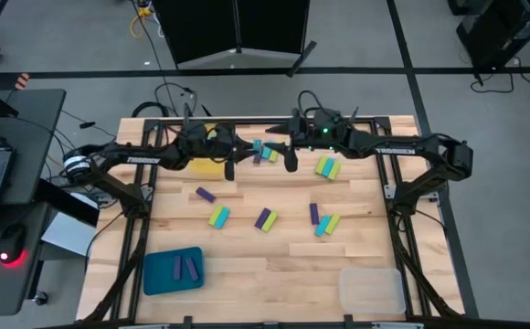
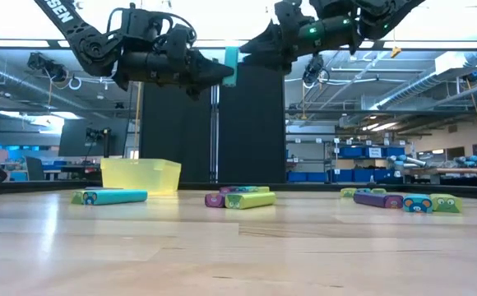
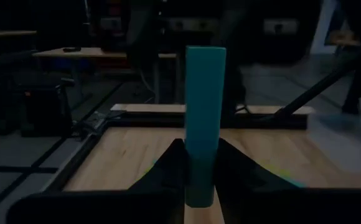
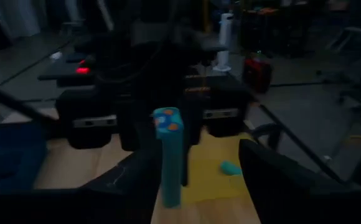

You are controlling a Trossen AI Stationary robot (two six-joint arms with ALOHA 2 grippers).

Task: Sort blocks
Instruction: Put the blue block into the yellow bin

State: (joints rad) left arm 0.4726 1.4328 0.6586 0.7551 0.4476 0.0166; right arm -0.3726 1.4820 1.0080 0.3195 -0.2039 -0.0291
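Holding: the left gripper (image 3: 199, 163) has its two fingers clamped on a cyan block (image 3: 203, 118), standing upright between them, high above the far middle of the table (image 1: 274, 265)
Right gripper (image 1: 290, 157): up in the air facing the left one, close to the held block; from its wrist camera the fingers stand apart with nothing between them, and the cyan block (image 4: 168, 158) rises in front of it
Step in hand: looks to me like a handover in mid-air, or the left arm about to carry the block off to a tray; I can't say which
Sorted so far: two purple blocks (image 1: 185, 266) lie in the blue tray (image 1: 158, 274) at the near left; at least one cyan piece (image 4: 231, 167) shows in the yellow tray (image 1: 208, 167) at the far left; the clear tray (image 1: 371, 289) at the near right looks empty
Left to do: plenty – loose blocks lie about the middle, among them a purple one (image 1: 206, 195), a green-and-cyan pair (image 1: 218, 217), a purple-and-green pair (image 1: 265, 219), a cluster (image 1: 323, 221) and a group of three at the far right (image 1: 327, 167)
My guess: well under half done
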